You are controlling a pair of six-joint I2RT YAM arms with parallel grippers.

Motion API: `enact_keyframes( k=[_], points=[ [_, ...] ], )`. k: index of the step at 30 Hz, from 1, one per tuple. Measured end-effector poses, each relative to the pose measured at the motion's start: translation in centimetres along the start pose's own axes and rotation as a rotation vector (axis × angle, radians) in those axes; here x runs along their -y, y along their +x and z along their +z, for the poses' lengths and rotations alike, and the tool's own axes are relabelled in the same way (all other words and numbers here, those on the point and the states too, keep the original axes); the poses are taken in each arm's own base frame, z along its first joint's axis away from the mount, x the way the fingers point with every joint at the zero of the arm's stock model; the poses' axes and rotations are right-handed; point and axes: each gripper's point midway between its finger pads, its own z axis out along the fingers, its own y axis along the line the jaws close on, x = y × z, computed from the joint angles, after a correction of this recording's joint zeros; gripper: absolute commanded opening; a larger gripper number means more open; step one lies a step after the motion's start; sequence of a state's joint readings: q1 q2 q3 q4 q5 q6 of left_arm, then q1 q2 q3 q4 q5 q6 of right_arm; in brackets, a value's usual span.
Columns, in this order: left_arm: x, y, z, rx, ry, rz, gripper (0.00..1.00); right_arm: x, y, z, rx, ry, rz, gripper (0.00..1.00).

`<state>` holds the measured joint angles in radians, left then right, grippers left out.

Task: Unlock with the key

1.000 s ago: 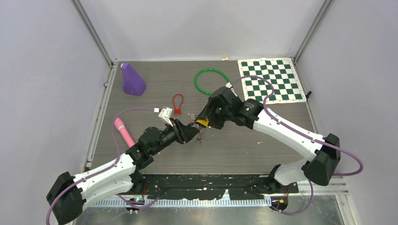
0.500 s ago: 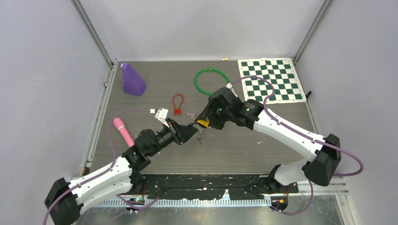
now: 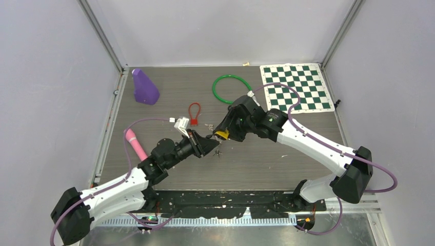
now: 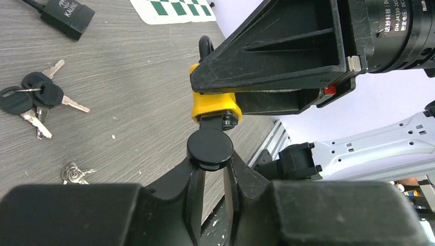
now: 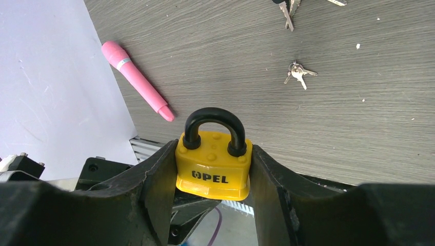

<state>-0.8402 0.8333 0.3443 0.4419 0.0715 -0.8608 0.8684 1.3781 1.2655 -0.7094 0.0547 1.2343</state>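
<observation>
A yellow padlock (image 5: 214, 166) marked OPEL, with a black shackle, is clamped between my right gripper's (image 5: 213, 169) fingers and held above the table. It shows in the top view (image 3: 221, 134) at the table's middle. My left gripper (image 4: 210, 165) is shut on a key with a round black head (image 4: 210, 148). The key's blade points up into the padlock's underside (image 4: 213, 106), and the blade itself is hidden. In the top view my left gripper (image 3: 211, 145) meets my right gripper (image 3: 223, 132) tip to tip.
A bunch of black-headed keys (image 4: 33, 97) and a small silver key set (image 4: 74, 172) lie on the table below. A red cable lock (image 3: 194, 114), green ring (image 3: 232, 88), purple cone (image 3: 144, 87), pink marker (image 3: 135, 143) and chessboard (image 3: 296, 87) lie around.
My left gripper drew back a little to the left half a second ago and has come forward to the padlock again. The right arm has not moved.
</observation>
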Motion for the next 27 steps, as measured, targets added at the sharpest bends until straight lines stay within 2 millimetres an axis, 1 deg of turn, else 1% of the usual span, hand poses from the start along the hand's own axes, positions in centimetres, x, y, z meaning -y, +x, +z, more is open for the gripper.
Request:
enact_keyframes(
  k=[5, 6, 14, 18, 23, 27],
  points=[
    [0.41, -0.11, 0.37, -0.003, 0.009, -0.003, 0.02, -0.02, -0.03, 0.01, 0.002, 0.000, 0.002, 0.05],
    [0.41, -0.10, 0.43, -0.004, 0.009, -0.003, 0.00, -0.01, -0.06, 0.01, 0.004, 0.000, 0.002, 0.05],
    [0.28, -0.16, 0.74, -0.009, -0.003, 0.005, 0.00, 0.07, -0.34, 0.11, 0.026, 0.007, 0.006, 0.05],
    [0.12, -0.35, 0.79, -0.016, -0.022, 0.044, 0.00, 0.11, -0.38, 0.09, 0.032, 0.007, 0.013, 0.05],
    [-0.13, -0.64, 0.56, -0.015, -0.056, 0.201, 0.00, -0.18, -0.28, 0.04, 0.026, -0.005, 0.022, 0.05],
    [-0.04, -0.17, 0.38, -0.030, -0.086, 0.430, 0.00, -0.12, 0.03, 0.08, 0.009, -0.004, 0.021, 0.05]
  ],
)
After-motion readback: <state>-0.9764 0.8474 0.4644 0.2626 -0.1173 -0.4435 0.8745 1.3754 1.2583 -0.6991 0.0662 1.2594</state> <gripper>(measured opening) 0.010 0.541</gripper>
